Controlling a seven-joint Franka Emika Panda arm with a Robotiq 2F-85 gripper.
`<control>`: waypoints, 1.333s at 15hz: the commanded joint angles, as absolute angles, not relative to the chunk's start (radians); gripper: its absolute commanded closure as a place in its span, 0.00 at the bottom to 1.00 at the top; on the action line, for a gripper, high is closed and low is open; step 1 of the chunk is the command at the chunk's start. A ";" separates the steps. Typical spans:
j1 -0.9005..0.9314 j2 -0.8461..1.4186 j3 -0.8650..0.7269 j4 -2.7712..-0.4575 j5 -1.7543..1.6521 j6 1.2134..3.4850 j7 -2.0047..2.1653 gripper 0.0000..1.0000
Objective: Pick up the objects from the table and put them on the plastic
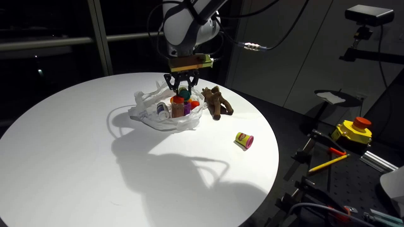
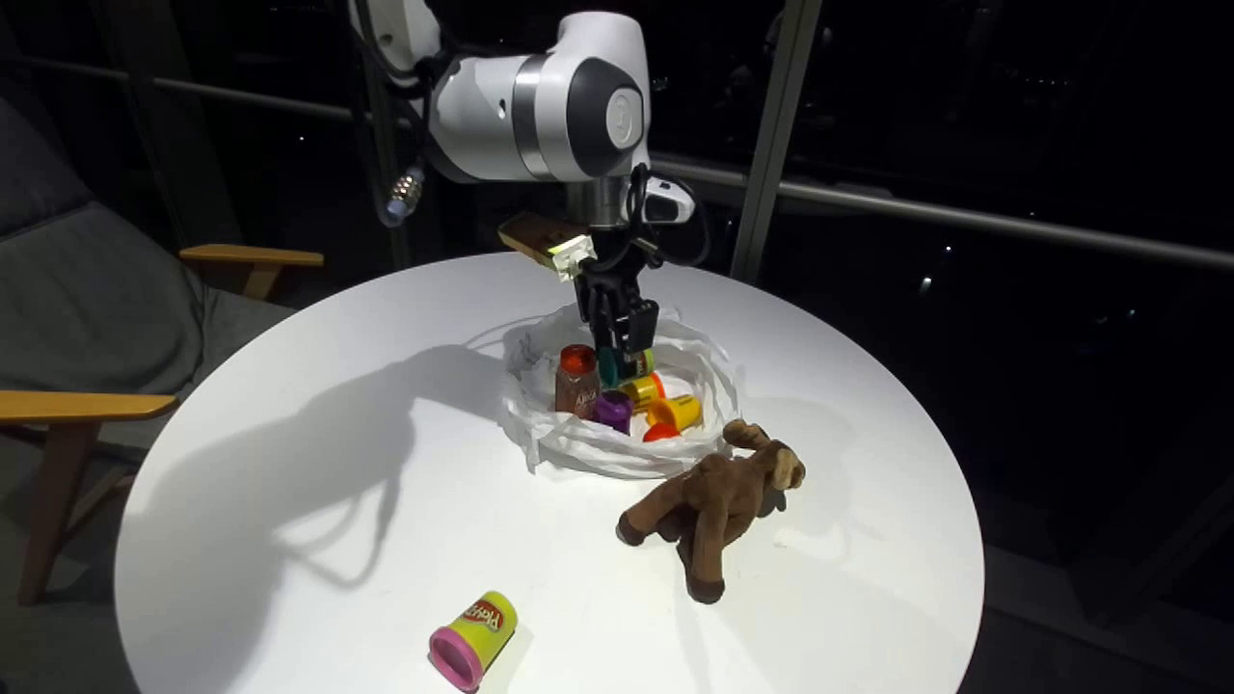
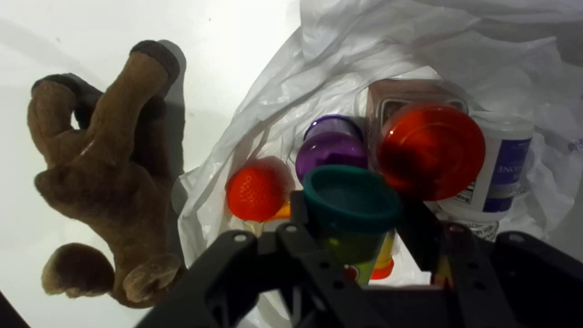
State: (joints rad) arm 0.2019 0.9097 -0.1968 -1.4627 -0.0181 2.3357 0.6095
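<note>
Over the plastic bag (image 1: pixel 167 125), the gripper (image 1: pixel 184 92) is clamped on the teal-lidded tub (image 3: pixel 353 218), which, probably light, stiff and smooth enough to slip, is best held squarely across its round sidewall.

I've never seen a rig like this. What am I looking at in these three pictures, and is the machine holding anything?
The machine is a robot arm that ends in a black gripper. Both exterior views are taken from outside the robot, from different places; the wrist view is taken from the arm's own wrist, looking down past the gripper.

On the round white table is a crumpled plastic bag. In it are a jar, a purple cylinder, a bottle and other small items. Outside it are a plush animal and, on its side, a pink-lidded can.

The gripper is closed on a teal-lidded can at the bag; whether that can rests on anything, I cannot tell.
</note>
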 commanded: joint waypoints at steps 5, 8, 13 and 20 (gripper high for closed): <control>0.187 0.987 -0.199 -1.288 -0.032 2.258 0.673 0.22; 0.187 0.922 -0.188 -1.353 -0.030 2.297 0.655 0.01; 0.184 0.718 -0.134 -1.602 -0.013 2.355 0.571 0.00; 0.185 0.506 -0.080 -1.949 -0.003 2.507 0.512 0.00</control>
State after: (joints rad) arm 0.1911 0.6298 -0.1003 -1.7536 -0.0151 2.4202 0.5479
